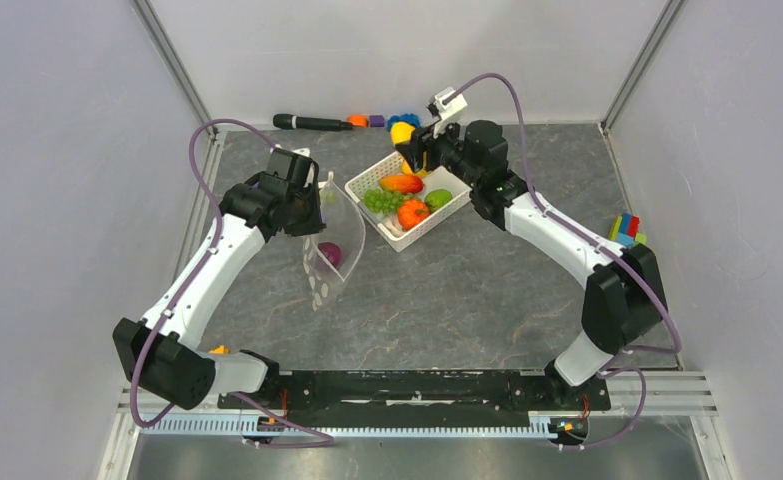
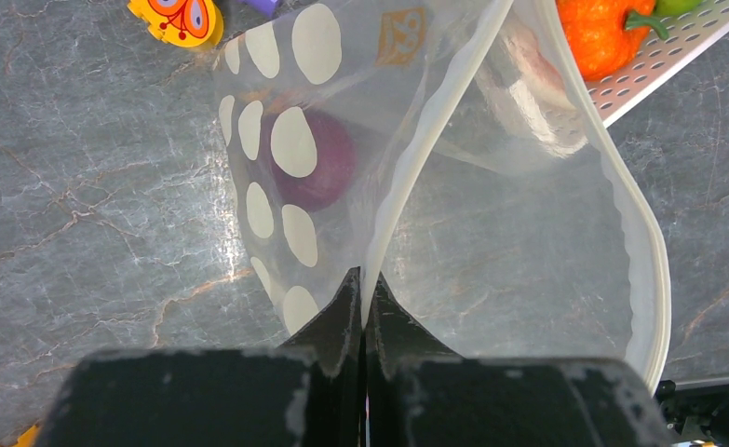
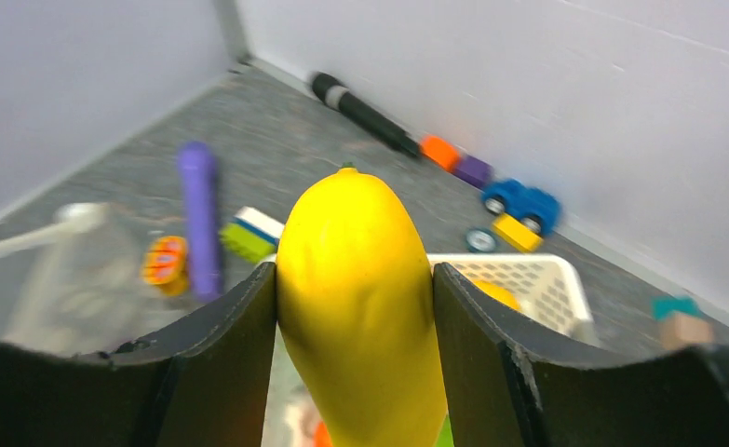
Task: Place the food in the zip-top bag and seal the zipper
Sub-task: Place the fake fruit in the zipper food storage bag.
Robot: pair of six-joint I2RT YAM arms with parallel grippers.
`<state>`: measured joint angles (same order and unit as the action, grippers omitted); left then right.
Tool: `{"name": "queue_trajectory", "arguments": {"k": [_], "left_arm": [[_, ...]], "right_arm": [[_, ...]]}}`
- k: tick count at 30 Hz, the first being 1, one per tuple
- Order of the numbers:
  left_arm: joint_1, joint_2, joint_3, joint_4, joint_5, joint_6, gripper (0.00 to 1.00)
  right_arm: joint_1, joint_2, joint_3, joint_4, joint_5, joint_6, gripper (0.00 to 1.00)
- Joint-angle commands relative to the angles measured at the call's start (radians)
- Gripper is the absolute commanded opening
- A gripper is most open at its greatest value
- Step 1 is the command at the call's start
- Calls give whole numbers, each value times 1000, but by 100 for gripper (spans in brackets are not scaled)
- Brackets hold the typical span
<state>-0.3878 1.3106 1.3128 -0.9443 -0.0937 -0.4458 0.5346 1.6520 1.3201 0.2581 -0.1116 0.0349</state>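
We found 1 purple piece (image 2: 328, 172) in the open zip-top bag (image 2: 528, 233) (left gripper (image 2: 362, 296) pinching its rim), the right gripper (image 3: 354, 279) clamping a yellow piece (image 3: 356, 251), and more food waiting in the basket (image 1: 371, 179).

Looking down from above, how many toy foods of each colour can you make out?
Yellow: 2 (yellow pieces)
Green: 2 (grapes, green piece)
Orange-red: 2 (orange piece, red-orange piece)
Purple: 1 (purple piece, inside the zip-top bag)
Total: 7 plainly visible; the basket may hide more.
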Motion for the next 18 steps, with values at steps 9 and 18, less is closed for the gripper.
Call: {"name": "queue_trajectory", "arguments": {"k": [9,18], "left_arm": [[4,-24,-4,30,49,22,2],[4,-24,-8,37,66,15,2]], "right_arm": [[196,-146,-171,439,-291,255,8],[255,-143,-335,780,-264,488,8]]}}
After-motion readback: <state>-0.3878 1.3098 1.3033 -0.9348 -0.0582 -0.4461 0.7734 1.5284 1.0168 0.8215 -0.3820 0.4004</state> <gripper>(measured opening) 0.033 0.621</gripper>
